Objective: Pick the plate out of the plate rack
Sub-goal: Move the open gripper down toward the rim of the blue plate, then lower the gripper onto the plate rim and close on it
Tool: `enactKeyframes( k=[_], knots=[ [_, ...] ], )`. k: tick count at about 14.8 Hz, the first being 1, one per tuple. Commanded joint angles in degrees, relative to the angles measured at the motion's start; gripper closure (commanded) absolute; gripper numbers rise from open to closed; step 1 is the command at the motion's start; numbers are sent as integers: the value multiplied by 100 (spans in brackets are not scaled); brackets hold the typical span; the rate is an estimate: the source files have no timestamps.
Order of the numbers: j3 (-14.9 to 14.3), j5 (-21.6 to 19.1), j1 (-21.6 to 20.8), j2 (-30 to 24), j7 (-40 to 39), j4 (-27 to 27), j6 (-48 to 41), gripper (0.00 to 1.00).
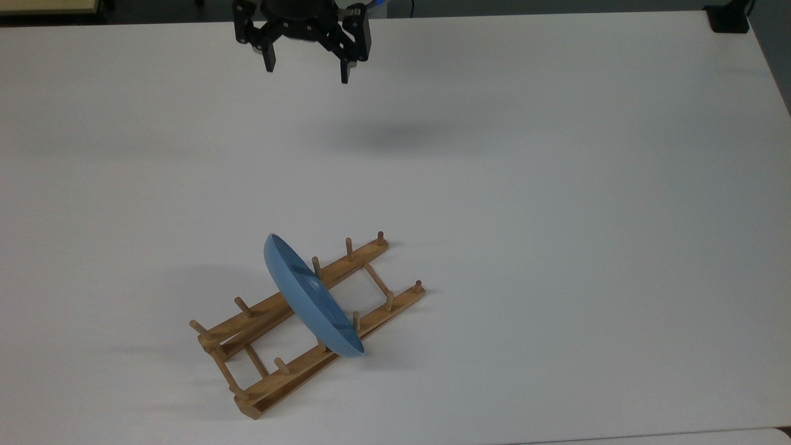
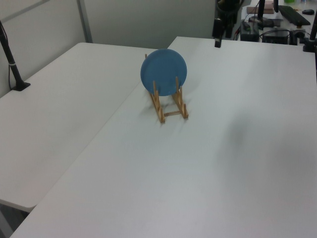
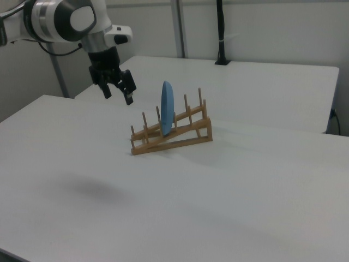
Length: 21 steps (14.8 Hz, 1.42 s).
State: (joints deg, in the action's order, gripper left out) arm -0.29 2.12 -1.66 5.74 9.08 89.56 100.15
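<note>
The blue plate (image 1: pixel 309 296) stands on edge between the pegs of the wooden plate rack (image 1: pixel 296 371), near the middle of the rack. In the left view the plate (image 2: pixel 163 71) faces the camera above the rack (image 2: pixel 159 111). The right view has the plate (image 3: pixel 166 108) edge-on in the sloping rack (image 3: pixel 180 143). My gripper (image 1: pixel 306 71) hangs open and empty above the table near its far edge in the top view, well away from the rack. In the right view the gripper (image 3: pixel 118 95) is to the left of the plate, about level with its upper half. The left view places the gripper (image 2: pixel 218 43) behind the rack and to its right.
The white table (image 1: pixel 556 216) has wide bare room around the rack. A black stand base (image 1: pixel 729 18) sits at the top view's far right corner. A second table with a black post (image 2: pixel 12 59) adjoins on the left view's left. A black pole (image 3: pixel 221 33) rises behind.
</note>
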Motion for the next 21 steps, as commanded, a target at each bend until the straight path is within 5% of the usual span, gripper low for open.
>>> enactKeyframes(
  k=[1, 6, 10, 12, 21],
  knots=[
    [-33, 339, -149, 374, 285, -290, 686, 0],
    [-24, 1534, -335, 963, 1401, -299, 2076, 10],
    [-33, 2230, -326, 1517, 2106, -623, 2649, 36],
    [-77, 2310, -317, 1702, 2124, -729, 2790, 44],
    [-103, 2565, -203, 2010, 2098, -791, 3194, 52]
  ],
)
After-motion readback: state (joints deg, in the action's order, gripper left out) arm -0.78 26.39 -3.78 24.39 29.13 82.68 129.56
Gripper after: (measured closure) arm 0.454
